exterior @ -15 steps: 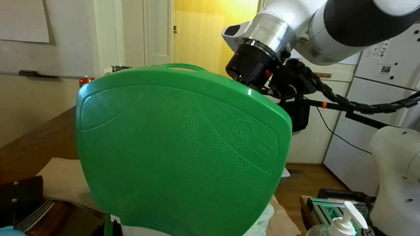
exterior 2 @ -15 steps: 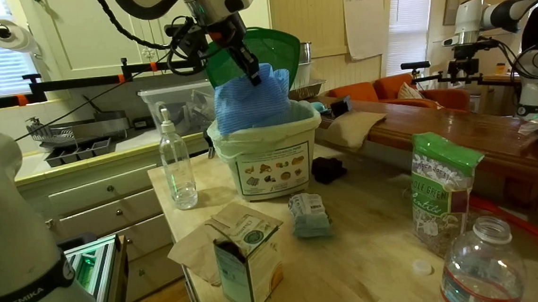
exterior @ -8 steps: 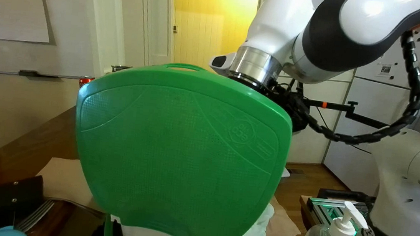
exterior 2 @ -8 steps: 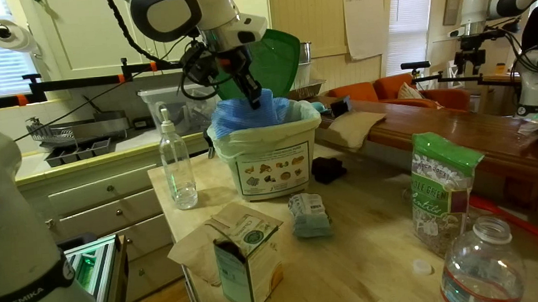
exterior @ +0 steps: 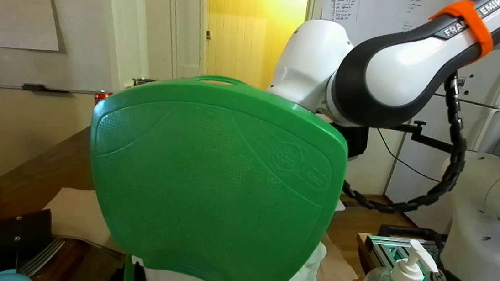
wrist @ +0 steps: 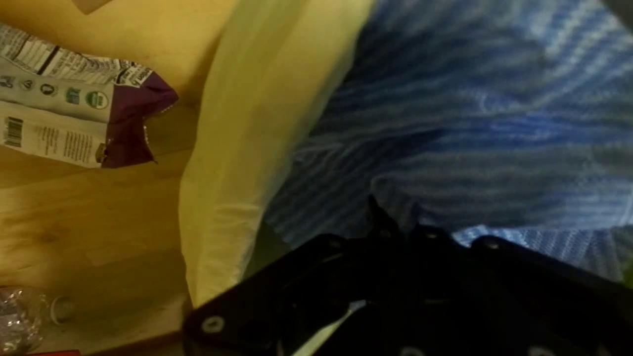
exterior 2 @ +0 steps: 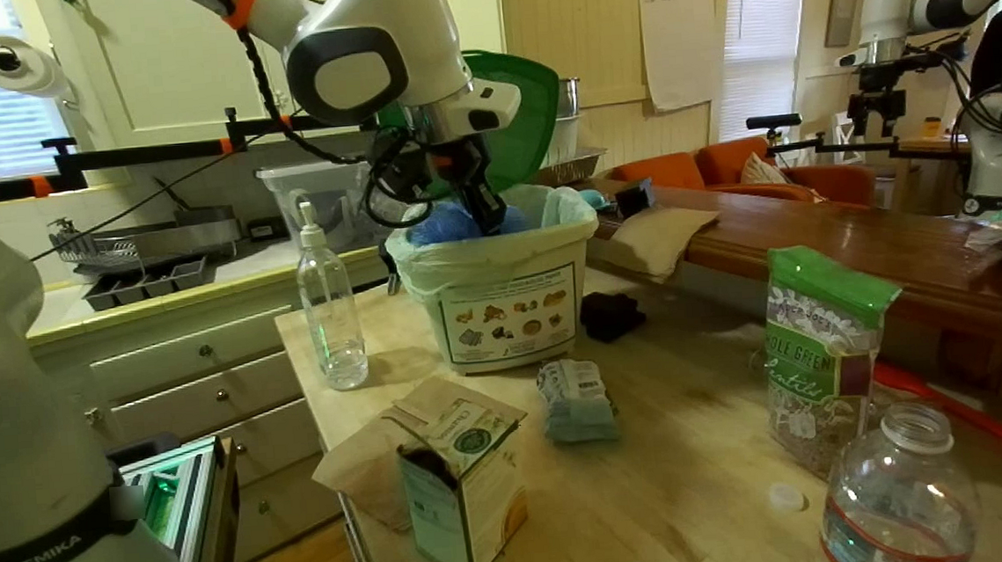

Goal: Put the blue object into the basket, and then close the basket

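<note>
The blue object is a striped blue cloth [exterior 2: 447, 224], bunched up inside the mouth of the white basket [exterior 2: 516, 302]; most of it is below the rim. In the wrist view the cloth [wrist: 460, 123] fills the right side, beside the basket's pale lined rim [wrist: 257, 123]. The green lid [exterior 2: 529, 120] stands open behind the basket; in an exterior view the lid [exterior: 216, 183] hides the cloth and gripper. My gripper [exterior 2: 494, 229] points down into the basket. In the wrist view the gripper [wrist: 398, 232] has its fingers close together with cloth between the tips, dark there.
A soap bottle [exterior 2: 332, 319] stands left of the basket. In front are a carton [exterior 2: 467, 486] and a small packet [exterior 2: 577, 399]. A dark item [exterior 2: 612, 315] lies right of the basket. A lentil bag [exterior 2: 824, 355] and plastic bottle [exterior 2: 900, 500] stand at the right.
My gripper has moved down toward the basket. The blue cloth has gone from standing well above the rim to mostly inside. The lid stays open.
</note>
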`<state>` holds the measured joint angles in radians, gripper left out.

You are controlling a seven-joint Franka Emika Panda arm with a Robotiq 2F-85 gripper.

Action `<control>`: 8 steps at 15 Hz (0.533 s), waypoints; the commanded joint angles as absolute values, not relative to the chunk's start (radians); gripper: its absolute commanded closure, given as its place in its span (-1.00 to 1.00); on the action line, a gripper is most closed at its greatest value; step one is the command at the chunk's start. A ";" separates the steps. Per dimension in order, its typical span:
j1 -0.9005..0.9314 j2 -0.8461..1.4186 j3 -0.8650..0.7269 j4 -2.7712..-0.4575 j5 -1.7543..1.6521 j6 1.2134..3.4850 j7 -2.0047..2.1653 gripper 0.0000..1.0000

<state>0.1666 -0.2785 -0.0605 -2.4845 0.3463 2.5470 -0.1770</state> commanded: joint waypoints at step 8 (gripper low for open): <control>0.071 -0.215 0.020 -2.449 0.160 2.644 0.026 0.16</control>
<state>0.0900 -0.1907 0.0062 -2.4624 0.1871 2.6763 -0.0157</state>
